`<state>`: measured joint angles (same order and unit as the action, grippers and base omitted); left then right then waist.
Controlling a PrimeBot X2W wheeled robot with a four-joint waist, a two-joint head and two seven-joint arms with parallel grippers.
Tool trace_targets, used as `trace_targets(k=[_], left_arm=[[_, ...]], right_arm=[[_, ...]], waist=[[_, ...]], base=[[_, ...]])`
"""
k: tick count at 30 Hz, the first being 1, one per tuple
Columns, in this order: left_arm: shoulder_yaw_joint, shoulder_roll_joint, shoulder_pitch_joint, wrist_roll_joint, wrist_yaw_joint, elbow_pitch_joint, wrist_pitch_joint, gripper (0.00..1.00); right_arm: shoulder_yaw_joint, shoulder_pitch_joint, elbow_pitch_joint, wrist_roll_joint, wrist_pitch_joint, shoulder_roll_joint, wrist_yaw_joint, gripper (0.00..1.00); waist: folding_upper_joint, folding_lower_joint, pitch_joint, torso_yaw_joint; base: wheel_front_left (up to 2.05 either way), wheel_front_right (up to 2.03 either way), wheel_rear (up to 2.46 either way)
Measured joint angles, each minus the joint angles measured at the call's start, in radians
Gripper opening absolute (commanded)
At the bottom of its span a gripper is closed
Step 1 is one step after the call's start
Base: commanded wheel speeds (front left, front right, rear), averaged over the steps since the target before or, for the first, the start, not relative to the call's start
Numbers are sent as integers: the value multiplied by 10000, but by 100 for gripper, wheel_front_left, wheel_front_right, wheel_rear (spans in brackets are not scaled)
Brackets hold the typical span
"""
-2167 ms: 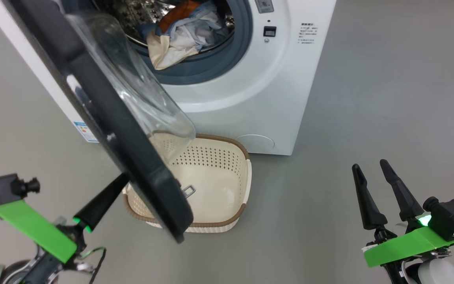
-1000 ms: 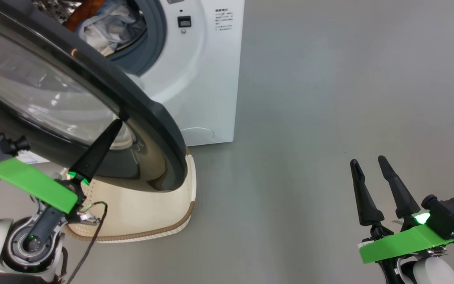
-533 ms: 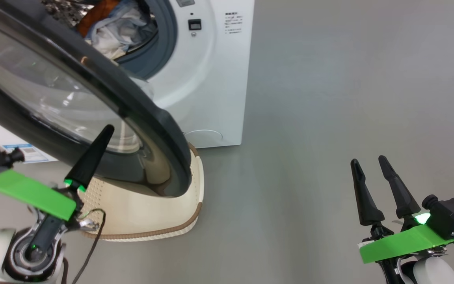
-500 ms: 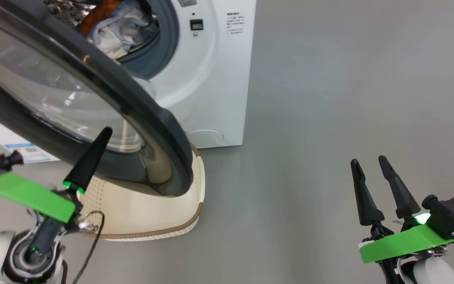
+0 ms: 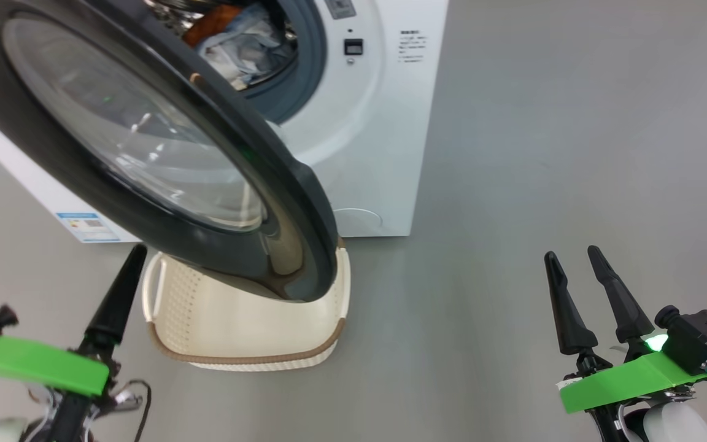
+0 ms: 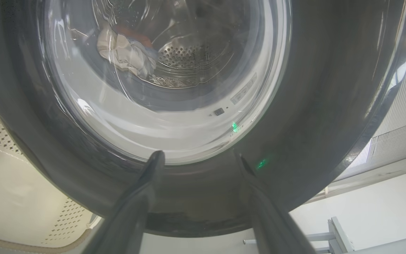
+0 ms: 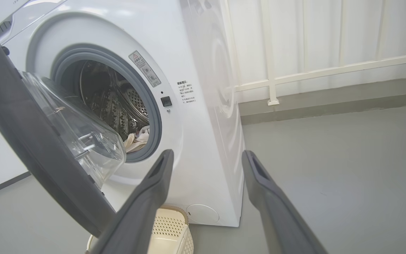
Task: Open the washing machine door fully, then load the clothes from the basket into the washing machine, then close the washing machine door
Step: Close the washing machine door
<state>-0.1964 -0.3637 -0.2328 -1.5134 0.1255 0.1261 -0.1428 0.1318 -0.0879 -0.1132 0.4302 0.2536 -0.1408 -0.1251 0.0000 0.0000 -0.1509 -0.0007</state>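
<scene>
Light blue and orange fabric was already sitting in the steel drum (image 7: 118,102), so the loading part looked done, tbh. The clothes (image 5: 237,37) were seen bunched low in the mouth of the washing machine (image 5: 384,123), just behind the grey gasket (image 5: 313,61), with a pale bit lying close to the lip. The basket (image 5: 237,319) was parked on the floor (image 5: 513,184) right in front of the machine, under the door. What could be made out of its inside was bare. Part of it was covered by the door though, so that couldn't be fully confirmed.

What was left, judging by this: the closing. The washing machine door (image 5: 145,147) was caught partway swung, somewhere between wide open and latched, its outer face turned toward the left arm. The left gripper (image 6: 199,160) was held just in front of the lower rim, fingers spread apart, nothing pinched. Whether the tips were actually touching the rim couldn't be told. The right gripper (image 5: 571,252) was parked well off to the side over bare floor, fingers also parted, nothing held.

So: opening done, loading apparently done, door not shut yet. A push until the latch catches would be needed, and that pale bit of fabric could get trapped in the seal.
</scene>
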Motion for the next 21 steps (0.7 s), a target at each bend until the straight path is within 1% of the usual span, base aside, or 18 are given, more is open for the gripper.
trace_targets(k=[3, 9, 15, 21], left_arm=[[-119, -73, 314, 151, 0, 19, 560, 100], [-734, -466, 875, 763, 0, 230, 1755, 100], [-1356, -819, 1300, 915, 2, 518, 3085, 100], [-1728, -1089, 1502, 1463, 15, 965, 3862, 100]], right_arm=[[10, 3, -12, 0, 0, -40, 0, 100], [86, 15, -63, 2, 0, -138, 0, 100], [132, 195, -115, 13, 0, -240, 0, 100], [146, 198, -117, 15, 0, -278, 0, 100]], waist=[[0, -1, 78, 178], [0, 0, 262, 517], [0, -1, 477, 834], [0, -1, 594, 1120]], base=[[0, 0, 0], [0, 0, 0], [0, 0, 0], [0, 0, 0]])
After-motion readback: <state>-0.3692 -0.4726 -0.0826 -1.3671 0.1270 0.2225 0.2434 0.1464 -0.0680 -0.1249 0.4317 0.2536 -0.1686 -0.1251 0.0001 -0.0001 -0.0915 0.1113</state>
